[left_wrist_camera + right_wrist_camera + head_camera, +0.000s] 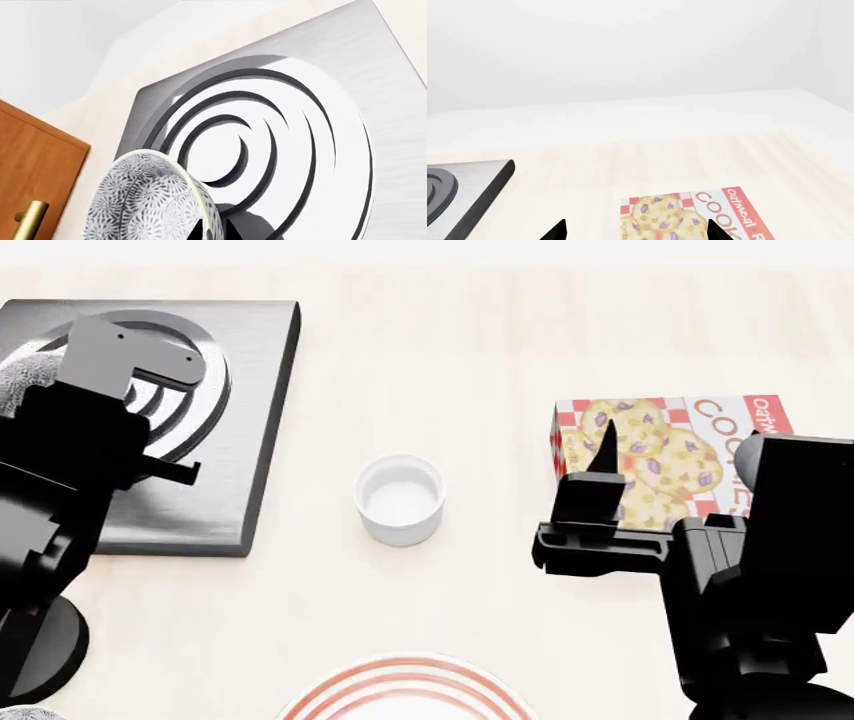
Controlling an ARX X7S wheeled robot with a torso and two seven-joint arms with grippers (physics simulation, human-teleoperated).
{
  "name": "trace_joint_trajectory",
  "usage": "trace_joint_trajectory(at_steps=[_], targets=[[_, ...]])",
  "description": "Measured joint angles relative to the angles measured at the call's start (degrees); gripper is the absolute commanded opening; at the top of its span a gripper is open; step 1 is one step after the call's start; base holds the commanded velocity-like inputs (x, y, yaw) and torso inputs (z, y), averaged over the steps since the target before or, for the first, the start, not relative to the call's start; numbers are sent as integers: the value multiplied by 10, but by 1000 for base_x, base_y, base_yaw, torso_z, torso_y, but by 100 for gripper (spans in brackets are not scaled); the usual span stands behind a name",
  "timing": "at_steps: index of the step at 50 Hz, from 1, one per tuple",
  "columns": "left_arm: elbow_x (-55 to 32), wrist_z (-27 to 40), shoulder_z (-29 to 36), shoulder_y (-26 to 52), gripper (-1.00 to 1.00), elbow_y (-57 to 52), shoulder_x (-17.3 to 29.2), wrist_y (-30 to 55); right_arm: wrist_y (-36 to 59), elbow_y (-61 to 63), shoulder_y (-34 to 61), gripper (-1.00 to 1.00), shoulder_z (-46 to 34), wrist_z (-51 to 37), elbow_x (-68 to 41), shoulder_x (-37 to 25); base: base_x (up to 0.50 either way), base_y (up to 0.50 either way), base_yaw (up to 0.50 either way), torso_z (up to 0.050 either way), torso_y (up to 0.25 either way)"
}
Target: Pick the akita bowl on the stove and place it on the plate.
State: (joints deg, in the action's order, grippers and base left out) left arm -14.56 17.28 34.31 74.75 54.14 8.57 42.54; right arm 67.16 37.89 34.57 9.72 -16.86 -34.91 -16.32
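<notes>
- The akita bowl (pixel 155 200) hangs tilted above the stove (pixel 393 95), clear of the burner rings (pixel 267 145); the left gripper (pixel 212 231) has its dark fingertips clamped on the bowl's rim.
- In the head view the left arm covers most of the bowl, leaving only a speckled edge (pixel 19 382) at the stove's (pixel 254 440) left side.
- The right gripper (pixel 637 231) hovers over the cookie box (pixel 674 455), right of the stove, fingers apart and holding nothing.
- A plain white cup (pixel 399 498) stands between stove and cookie box.
- The plate (pixel 400 695) lies nearer the robot than the stove, past the cup.

pale counter (pixel 481 330), stove (pixel 254 440), cup (pixel 399 499), cookie box (pixel 667 455), plate (pixel 407 695)
</notes>
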Motion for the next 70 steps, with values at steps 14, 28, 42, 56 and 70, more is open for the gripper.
trace_joint_trajectory(at_steps=[14,28,42,56,70], targets=[[-6,0,-2,-4,-100,-15,6,5,0,0,0,100,-1,-4,-5,-2,0,0,0,0,0],[-33,-21,-23,26,-100,-102,28,-19,-3,-1,-1,100,-2,-8,-8,-4,0,0,0,0,0],[-51,-130,32,35,-100,-376,116,-12,-7,-4,-2,100,-4,-10,-11,-7,0,0,0,0,0],[-46,-261,126,30,-100,-663,241,-42,-8,-4,-2,100,-4,-14,-15,-9,0,0,0,0,0],[0,-380,222,9,-100,-821,349,-138,-7,-4,0,100,-5,-19,-21,-10,0,0,0,0,0]])
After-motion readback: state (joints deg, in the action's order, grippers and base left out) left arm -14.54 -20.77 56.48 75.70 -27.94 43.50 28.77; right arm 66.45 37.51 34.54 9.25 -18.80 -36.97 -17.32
